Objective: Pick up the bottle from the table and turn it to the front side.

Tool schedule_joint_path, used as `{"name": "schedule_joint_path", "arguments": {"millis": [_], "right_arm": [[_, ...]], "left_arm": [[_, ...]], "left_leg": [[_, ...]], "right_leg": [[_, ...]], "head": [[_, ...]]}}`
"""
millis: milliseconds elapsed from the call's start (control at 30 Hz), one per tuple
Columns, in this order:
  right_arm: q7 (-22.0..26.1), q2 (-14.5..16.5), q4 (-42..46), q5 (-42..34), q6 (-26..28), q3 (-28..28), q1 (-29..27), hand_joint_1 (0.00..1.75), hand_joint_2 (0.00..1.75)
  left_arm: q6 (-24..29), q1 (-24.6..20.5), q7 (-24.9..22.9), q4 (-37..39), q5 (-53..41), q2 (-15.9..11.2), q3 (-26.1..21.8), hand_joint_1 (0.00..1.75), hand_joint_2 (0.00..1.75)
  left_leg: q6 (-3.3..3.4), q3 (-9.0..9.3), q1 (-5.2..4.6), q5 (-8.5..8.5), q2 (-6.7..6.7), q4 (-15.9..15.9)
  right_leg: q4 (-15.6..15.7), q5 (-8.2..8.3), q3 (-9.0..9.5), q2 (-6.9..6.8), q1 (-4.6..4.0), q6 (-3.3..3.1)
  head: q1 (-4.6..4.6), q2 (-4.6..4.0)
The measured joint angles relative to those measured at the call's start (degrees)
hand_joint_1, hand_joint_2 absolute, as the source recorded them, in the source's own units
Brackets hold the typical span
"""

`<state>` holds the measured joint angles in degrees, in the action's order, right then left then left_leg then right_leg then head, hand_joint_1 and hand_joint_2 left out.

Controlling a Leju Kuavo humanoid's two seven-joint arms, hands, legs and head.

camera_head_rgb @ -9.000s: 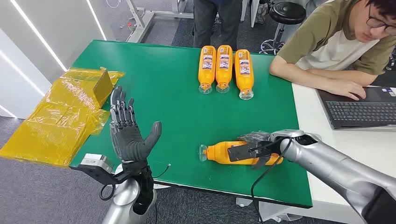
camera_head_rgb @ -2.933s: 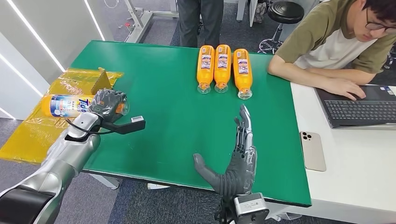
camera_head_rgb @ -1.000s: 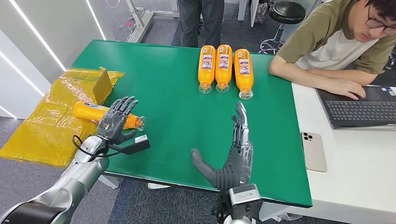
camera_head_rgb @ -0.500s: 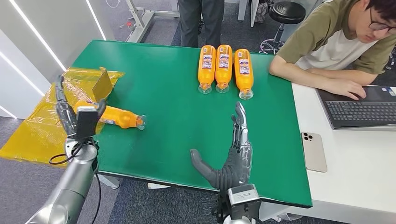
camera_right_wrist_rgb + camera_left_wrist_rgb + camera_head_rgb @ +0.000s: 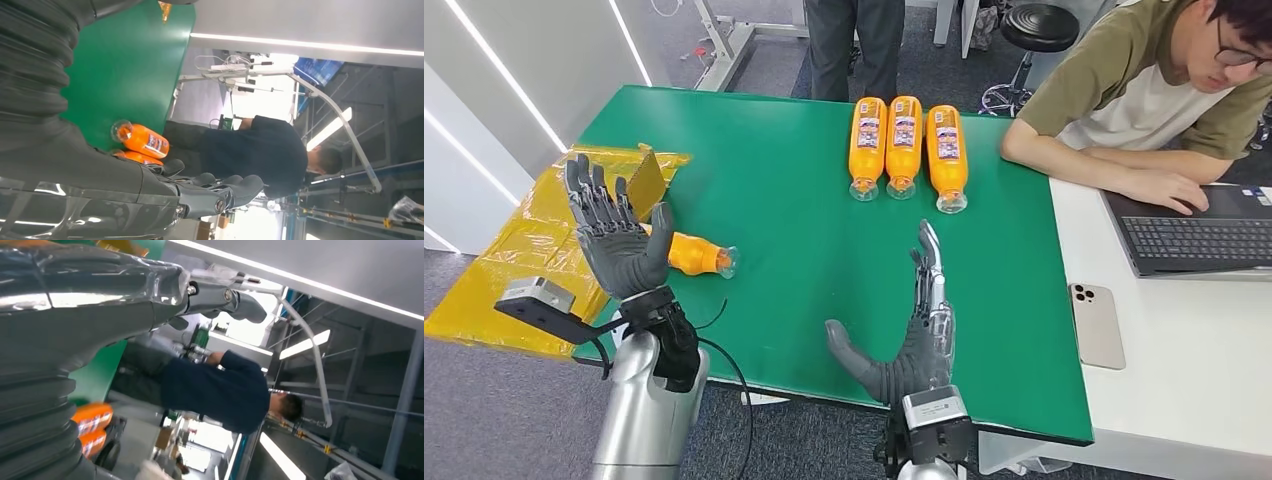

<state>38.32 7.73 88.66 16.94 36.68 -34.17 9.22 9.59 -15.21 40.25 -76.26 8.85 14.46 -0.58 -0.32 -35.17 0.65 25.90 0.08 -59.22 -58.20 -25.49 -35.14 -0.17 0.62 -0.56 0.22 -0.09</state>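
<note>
An orange bottle (image 5: 692, 254) lies on its side at the left edge of the green table (image 5: 784, 180), cap end toward the middle, its back part hidden behind my left hand (image 5: 616, 242). That hand is raised upright in front of it, fingers spread, holding nothing. My right hand (image 5: 911, 330) stands upright near the table's front edge, fingers straight, palm facing left, empty. Three more orange bottles (image 5: 904, 140) lie side by side at the far edge; the right wrist view shows them (image 5: 142, 142) beyond the hand.
Crumpled yellow plastic sheeting (image 5: 519, 255) hangs over the table's left edge. A person (image 5: 1164, 90) sits at the white desk on the right with a laptop (image 5: 1199, 235); a phone (image 5: 1096, 322) lies there. Another person (image 5: 869, 40) stands behind the table.
My left hand let go of the orange bottle, which now lies on the table's left edge, then lifted and turned upright with fingers spread. The right hand barely moved.
</note>
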Motion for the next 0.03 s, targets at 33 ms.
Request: {"name": "schedule_joint_path", "arguments": {"millis": [33], "right_arm": [[-0.02,0.00,-0.04,0.02,-0.11,0.03,-0.08,0.00,1.75]], "left_arm": [[-0.24,0.51,-0.01,-0.24,0.23,0.64,-0.01,0.00,1.75]], "left_leg": [[0.00,-0.01,0.01,0.00,-0.01,0.00]], "right_leg": [[0.00,-0.01,-0.01,-0.01,0.00,0.01]], "head": [[0.01,0.00]]}}
